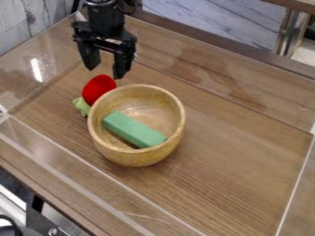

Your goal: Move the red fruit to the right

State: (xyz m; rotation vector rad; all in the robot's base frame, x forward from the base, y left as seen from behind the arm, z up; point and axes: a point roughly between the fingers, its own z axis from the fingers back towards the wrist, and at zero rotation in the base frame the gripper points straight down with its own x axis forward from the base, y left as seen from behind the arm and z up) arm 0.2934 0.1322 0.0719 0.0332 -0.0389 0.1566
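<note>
The red fruit (98, 88) is small, rounded and matte, with a green leafy end at its lower left. It lies on the table against the left outer wall of the wooden bowl (154, 152). My black gripper (105, 64) hangs just above and slightly behind the fruit, pointing down. Its two fingers (122, 64) stand apart with nothing between them, so it is open.
A green rectangular block (133, 130) lies inside the bowl. Clear low walls (296, 198) ring the wooden table. Bare wood stretches to the right of the bowl. A chair or table leg (288, 37) stands at the far right.
</note>
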